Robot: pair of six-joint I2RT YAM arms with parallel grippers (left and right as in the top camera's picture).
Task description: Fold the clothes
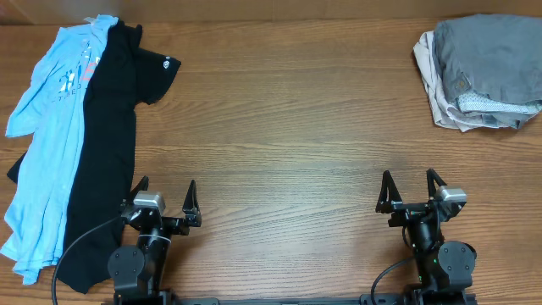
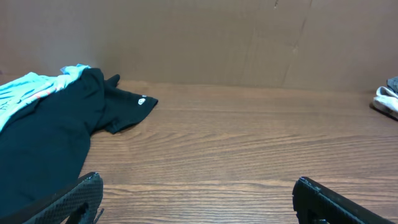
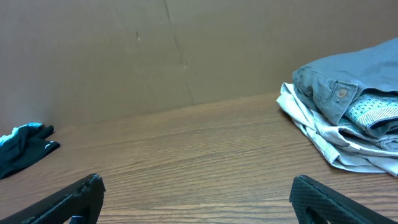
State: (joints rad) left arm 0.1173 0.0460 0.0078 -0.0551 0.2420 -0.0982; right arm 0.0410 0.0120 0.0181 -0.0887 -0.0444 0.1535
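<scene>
Left claw (image 1: 168, 183) and right claw (image 1: 410, 174) are parked wide open at the desk's (image 1: 279, 127) near edge, holding nothing. The light blue T-shirt (image 1: 42, 144) lies rumpled far left, overlapping the black T-shirt (image 1: 102, 152). I'm guessing the folded pile (image 1: 478, 72) far right is the done stuff.

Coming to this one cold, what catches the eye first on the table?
A black T-shirt and a light blue T-shirt sprawl unfolded, side by side, down the left edge of the table. A stacked pile of grey and white clothes sits at the far right corner. The left gripper and right gripper stand open and empty at the near edge.
</scene>
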